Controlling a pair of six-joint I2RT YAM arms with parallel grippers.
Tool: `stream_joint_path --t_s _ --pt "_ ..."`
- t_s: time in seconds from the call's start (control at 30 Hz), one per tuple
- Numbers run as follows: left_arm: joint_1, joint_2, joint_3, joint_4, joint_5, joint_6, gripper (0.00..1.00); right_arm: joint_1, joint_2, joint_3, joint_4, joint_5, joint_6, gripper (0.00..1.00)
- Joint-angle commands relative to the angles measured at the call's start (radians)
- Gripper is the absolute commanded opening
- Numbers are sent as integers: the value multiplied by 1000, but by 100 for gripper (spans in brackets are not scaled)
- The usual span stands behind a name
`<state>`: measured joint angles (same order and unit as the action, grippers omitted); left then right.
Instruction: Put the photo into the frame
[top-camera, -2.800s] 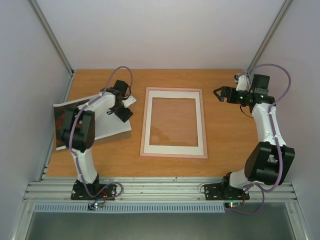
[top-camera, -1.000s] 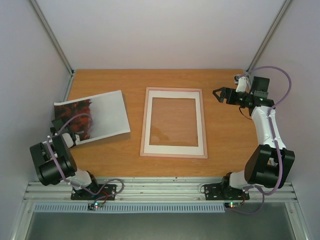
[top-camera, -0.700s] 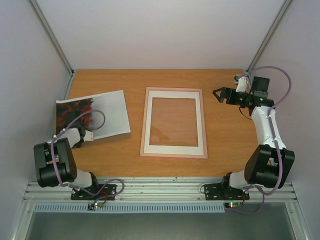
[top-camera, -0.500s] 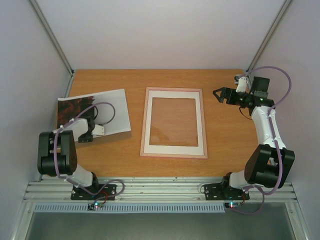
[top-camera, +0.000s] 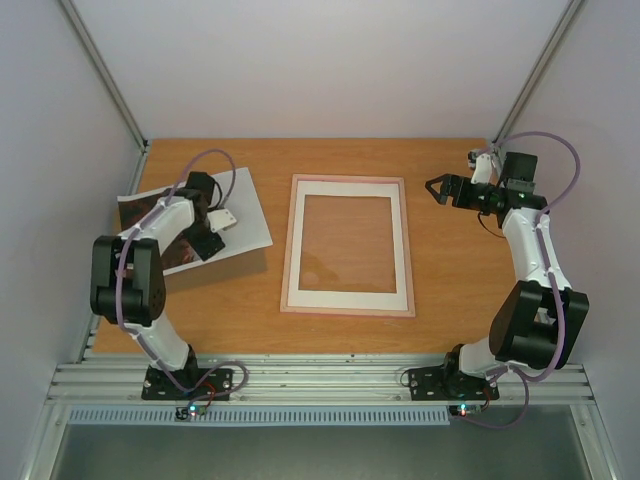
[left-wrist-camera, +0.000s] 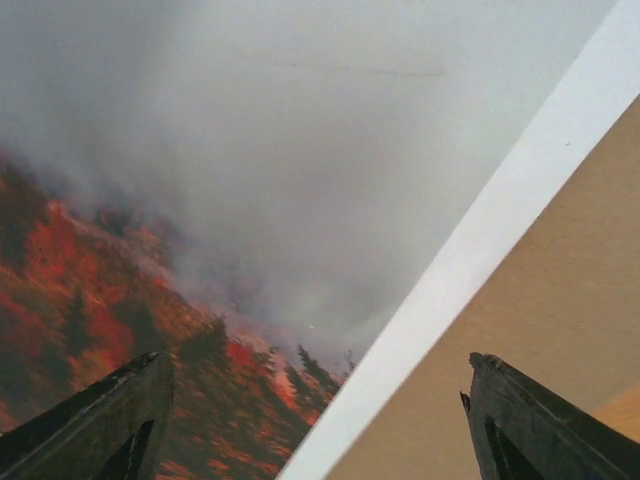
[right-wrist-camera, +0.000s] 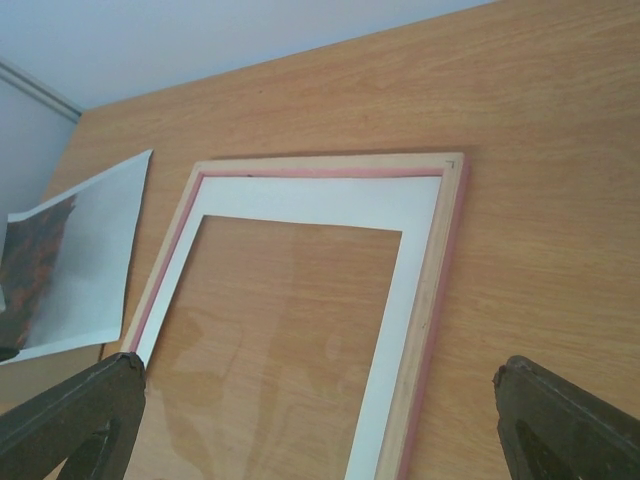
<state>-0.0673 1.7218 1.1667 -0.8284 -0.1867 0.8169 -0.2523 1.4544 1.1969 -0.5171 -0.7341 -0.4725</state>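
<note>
The photo (top-camera: 245, 205), grey sky over red-orange trees with a white border, lies at the table's left; it also shows in the right wrist view (right-wrist-camera: 90, 250). My left gripper (top-camera: 207, 242) hangs open close above its near part. In the left wrist view the print (left-wrist-camera: 300, 150) fills the left and upper part of the picture, and the gripper (left-wrist-camera: 315, 385) straddles its white edge without holding it. The frame (top-camera: 411, 250) lies flat in the middle, pink-rimmed, with a white mat (top-camera: 347, 189) and a clear pane. My right gripper (top-camera: 433, 190) is open and empty, to the right of the frame's far right corner (right-wrist-camera: 452, 200).
A tan-brown surface (left-wrist-camera: 560, 300) shows beside the photo's edge; I cannot tell whether it is the table or a board. Metal posts and white walls close in the wooden table (top-camera: 450, 290) at the sides and back. A metal rail (top-camera: 320, 378) runs along the near edge.
My left arm has swung from its folded pose at the near left up and over the photo. The photo has shifted a little farther back and right. My right arm has not moved.
</note>
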Motion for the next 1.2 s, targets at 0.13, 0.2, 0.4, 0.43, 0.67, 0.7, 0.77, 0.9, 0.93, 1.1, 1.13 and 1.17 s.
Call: stream_joint_path --t_s 0.13,0.2,0.4,0.43,0.67,0.7,0.77,0.9,0.93,1.1,1.13,1.17 --pt "262 -44 110 -226 180 -260 82 -4 17 43 7 -14 0 95" --pt "311 -91 93 -249 223 -281 84 -3 17 32 21 -16 11 95" --pt "372 -226 -38 -186 129 -338 87 -3 28 25 42 -23 36 95" --pt "374 -249 -76 -128 76 -321 87 -3 32 29 39 -23 32 95" --pt "437 -437 -437 376 -178 326 91 -3 70 69 31 -43 29 95" --pt "448 -455 -464 419 -170 440 91 -4 77 74 36 -45 33 95" --pt "460 -478 -508 489 -157 564 91 -3 88 80 40 -52 45 95" --pt "466 -465 -537 561 -143 714 90 0 102 93 36 -60 51 94" --pt "467 -450 -550 602 -144 734 90 1 101 94 35 -60 50 94" --pt "472 -382 -592 728 -145 860 90 2 109 122 3 -54 32 94" --pt "472 -370 -595 739 -148 883 90 1 108 126 -4 -51 28 94" --pt "473 -360 -600 748 -151 897 90 1 106 127 -6 -48 24 94"
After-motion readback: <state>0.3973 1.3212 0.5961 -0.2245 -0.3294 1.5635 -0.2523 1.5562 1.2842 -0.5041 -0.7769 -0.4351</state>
